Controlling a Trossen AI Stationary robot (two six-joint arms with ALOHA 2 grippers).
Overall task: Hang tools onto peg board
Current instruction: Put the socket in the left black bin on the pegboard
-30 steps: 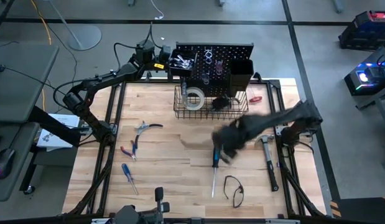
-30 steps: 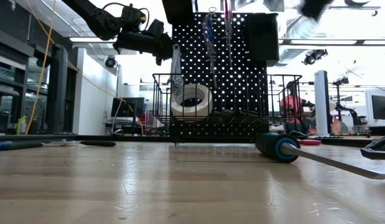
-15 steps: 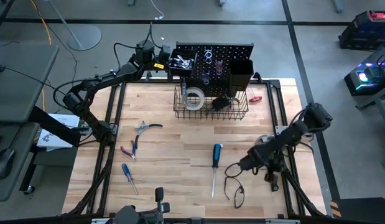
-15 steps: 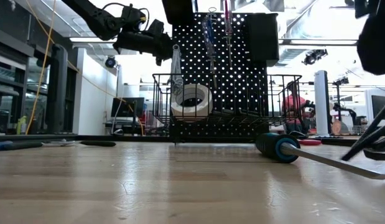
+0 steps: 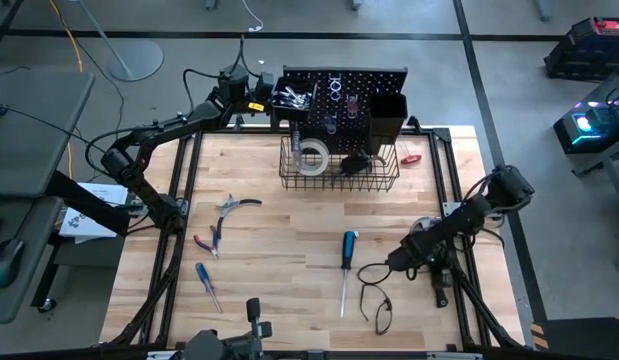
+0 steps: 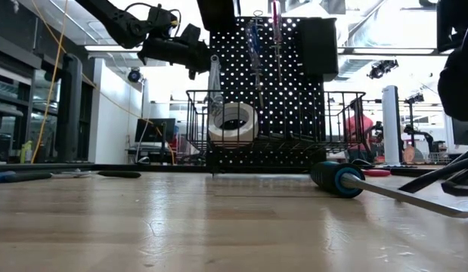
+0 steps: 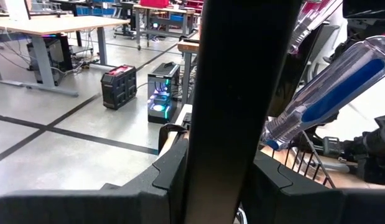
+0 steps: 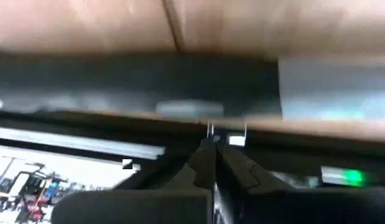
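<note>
- The blue-handled screwdriver (image 5: pixel 346 262) lies flat on the pale worktop (image 5: pixel 279 210), in front of the peg board (image 5: pixel 344 95); its long axis runs from back to front, blue-and-black handle toward the board, silver shaft and tip toward the front edge.
- In the low view the same screwdriver (image 6: pixel 336 180) shows its round handle end-on, with the shaft running off to one side.
- Just beside its shaft, toward the right arm, lies a pair of black-framed safety glasses (image 5: pixel 375 303).
- The claw hammer (image 5: pixel 435 268) lies near the worktop's right edge, its black handle also running back to front; the right arm partly covers it.
- The right gripper (image 5: pixel 397 265) sits low over the worktop at the hammer's handle, its fingers (image 8: pixel 212 163) pressed together on nothing.
- A second ago that arm was a blur above the screwdriver handle; it has since swung toward the hammer side and its fingers have closed.
- The left gripper (image 5: pixel 272 103) is up at the board's left bin, fingers on the bin itself, unchanged from before.
- A white tape roll (image 5: pixel 309 158) rests in the wire basket (image 5: pixel 388 183).
</note>
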